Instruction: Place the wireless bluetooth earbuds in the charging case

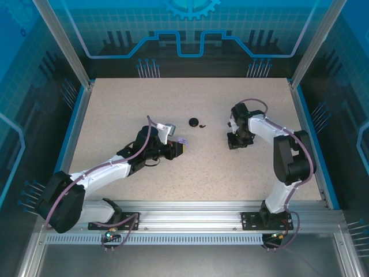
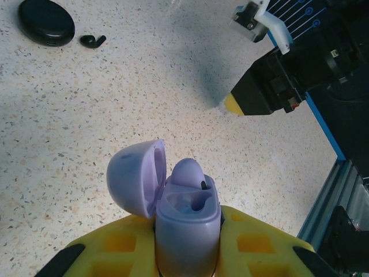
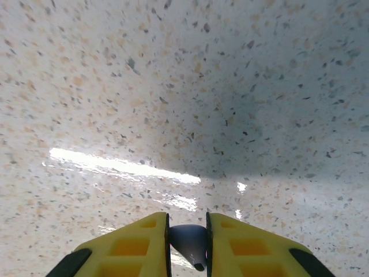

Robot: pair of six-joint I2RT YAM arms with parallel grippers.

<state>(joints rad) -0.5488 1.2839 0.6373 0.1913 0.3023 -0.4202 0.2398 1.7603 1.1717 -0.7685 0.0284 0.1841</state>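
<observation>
Left gripper is raised over the speckled desk, left of centre. Its yellow jaws are clenched on the body of a lavender charging case. The case's lid stands open, tipped to the left. One lavender earbud appears to sit already in the far socket, and the near socket looks empty.

Further back, mid-desk, a closed black case lies with one black earbud just beside it, apart from both arms.

Right gripper is right of centre, well apart from the lavender case, above bare desk. Its jaws are pinched on a second lavender earbud, whose dark tip shows between them.

The step in hand is probably carrying this bud to the open case. To do it well, keep the case steady and approach from above, clear of the lid. Line the stem up with the empty socket, lower gently, and release only once the bud is seated.
</observation>
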